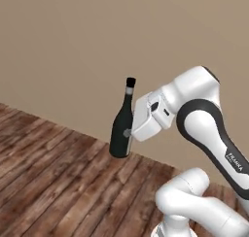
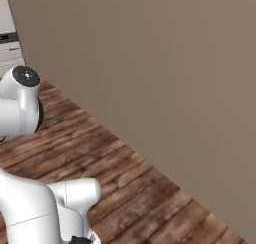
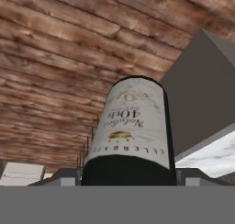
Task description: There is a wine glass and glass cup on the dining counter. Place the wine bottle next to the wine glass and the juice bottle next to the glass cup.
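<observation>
The wine bottle (image 1: 121,129), dark green-black with a slim neck and dark cap, hangs upright above the wooden floor with my gripper (image 1: 128,133) shut on its lower body from the right. In the hand view the bottle's pale label (image 3: 133,126) sits between my fingertips (image 3: 64,176), and the gripper (image 3: 126,175) is closed around it. A corner of the dining counter shows to the right, with its dark taupe panel (image 3: 202,90) and marble top (image 3: 213,156). The wine glass, glass cup and juice bottle are out of view.
A plain taupe surface (image 1: 97,42) rises right behind the bottle and also runs across the right base view (image 2: 160,63). Wooden floor (image 1: 53,177) lies below. Pale cabinetry (image 2: 7,38) stands at the far left.
</observation>
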